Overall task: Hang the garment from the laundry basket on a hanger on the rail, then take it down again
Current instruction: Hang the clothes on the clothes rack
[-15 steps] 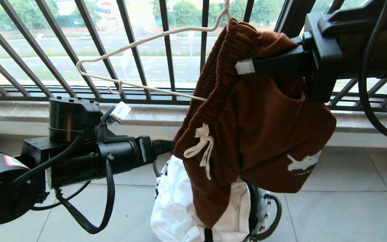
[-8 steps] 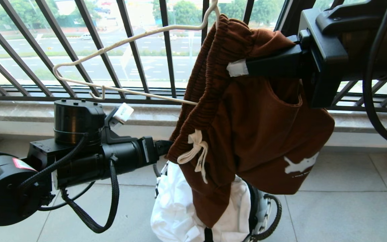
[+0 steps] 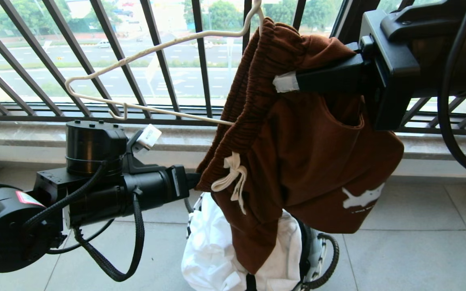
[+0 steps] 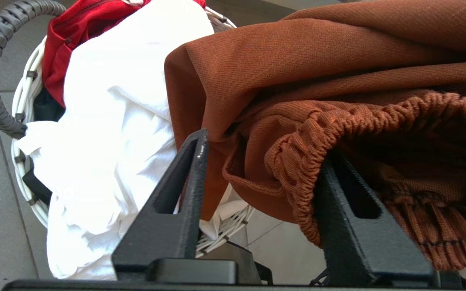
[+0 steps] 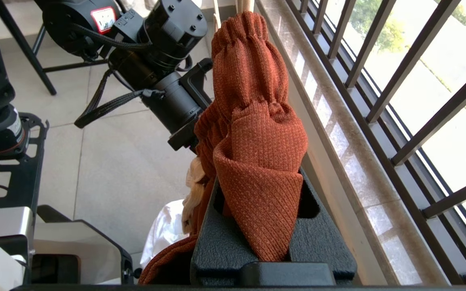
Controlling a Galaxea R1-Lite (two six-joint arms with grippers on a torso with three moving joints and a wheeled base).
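No wording can be read anywhere. A tiny line of print beneath the white animal shape on the rust-brown shorts [image 3: 310, 161] is too small to make out, as is the red label [image 3: 24, 198] on the left arm.

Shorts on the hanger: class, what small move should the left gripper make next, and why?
Probably close the left gripper fully on the waistband: its fingers straddle the shorts' edge without clamping, while the right gripper pinches the shorts at the hanger.
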